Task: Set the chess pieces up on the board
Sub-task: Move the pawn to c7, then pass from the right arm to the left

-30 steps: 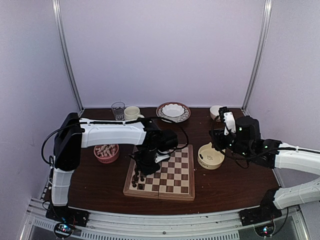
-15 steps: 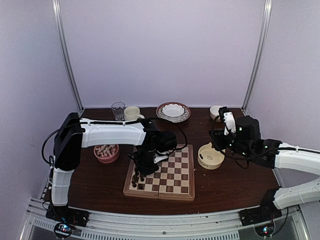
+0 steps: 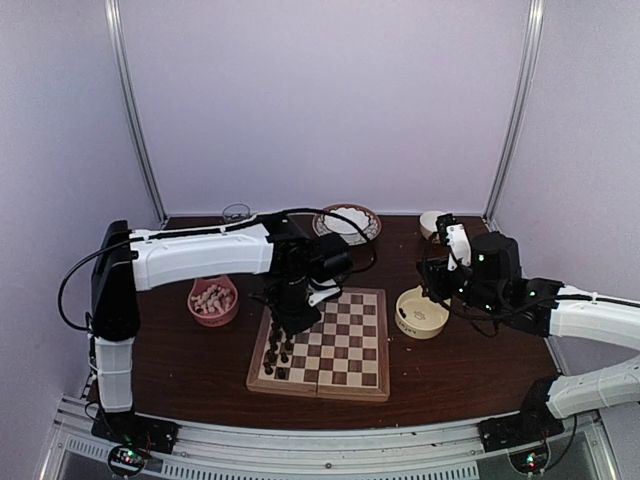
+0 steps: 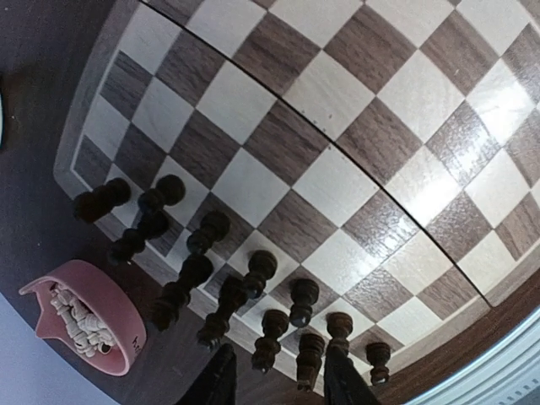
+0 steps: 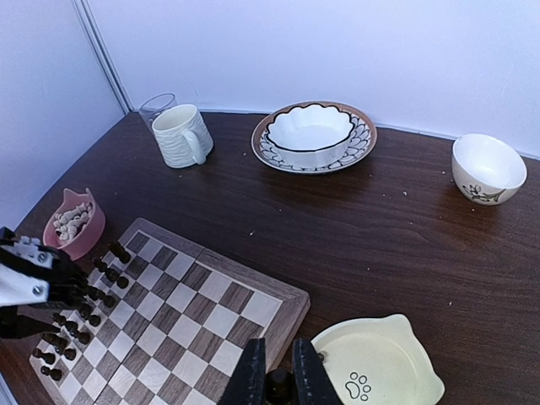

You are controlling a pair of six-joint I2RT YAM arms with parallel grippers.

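Pink dish (image 3: 213, 319) is holding the cream pieces (image 4: 76, 316), likely to fetch after the dark ones. Left gripper (image 4: 281, 375), jaws part-open and empty, is hovering over dark chess pieces (image 4: 253, 278) ranked along the board (image 4: 337, 169)'s left edge. Yellow dish (image 5: 380, 354) is sitting with a dark piece in it under right gripper (image 5: 278, 371), jaws closed; any load, cannot tell

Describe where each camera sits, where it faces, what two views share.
Top camera: high behind the bases, looking down at the board; both arms show.
Left wrist: over the board's edge, looking down on dark pieces; fingers show.
Right wrist: above the yellow dish, facing the back wall; fingers show.
Wrist views share the pink bowl.
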